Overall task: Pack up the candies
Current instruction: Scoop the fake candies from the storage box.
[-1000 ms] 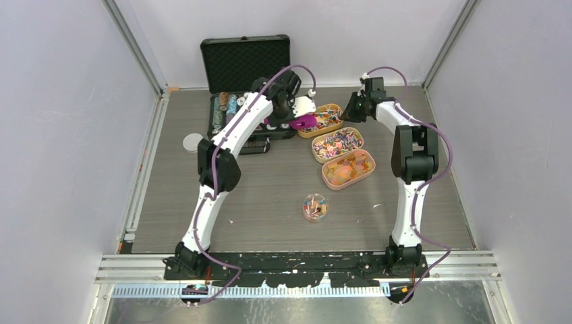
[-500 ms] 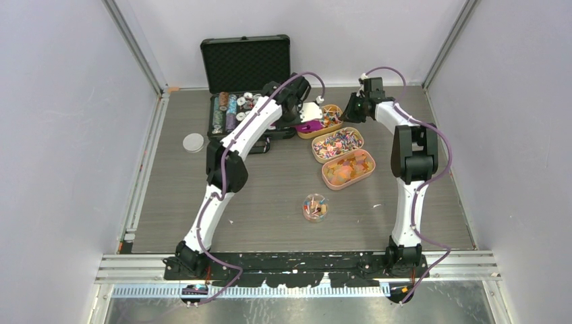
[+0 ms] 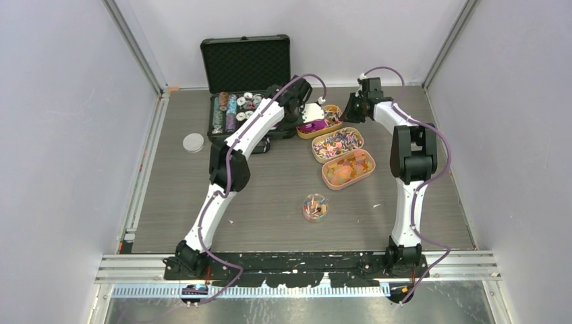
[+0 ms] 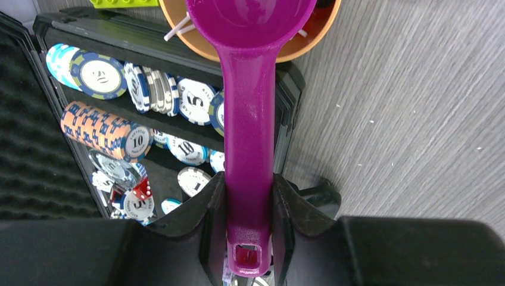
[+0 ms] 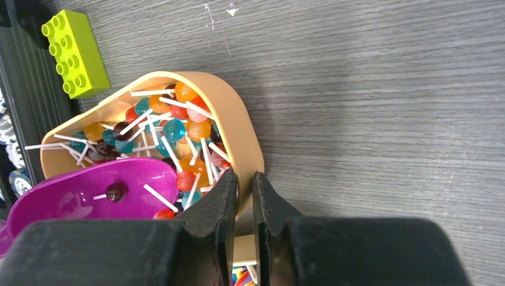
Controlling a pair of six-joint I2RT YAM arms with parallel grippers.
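Small round lollipop candies (image 5: pixel 172 128) on white sticks, orange, teal, red and brown, fill your tan oval plastic tray (image 5: pixel 238 119). One brown one lies in the magenta plastic scoop (image 5: pixel 71 196). Your left gripper (image 4: pixel 249 182) clenches the scoop's handle. Your right gripper (image 5: pixel 244 179) pinches the tray rim, just beside the pile.

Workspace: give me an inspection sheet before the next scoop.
Surface: grey wood-grain table, a few white specks.
Job's things: lollipops in the far tray, one in the magenta scoop; more candies in two nearer trays and a small clear tub.
Clutter: open poker chip case, green block, white round lid.
Grippers: left gripper shut on the scoop handle; right gripper pinching the far tray's rim.
Cables: purple cables loop over both arms, no snag seen.
Surroundings: plain pale walls, metal frame rails.
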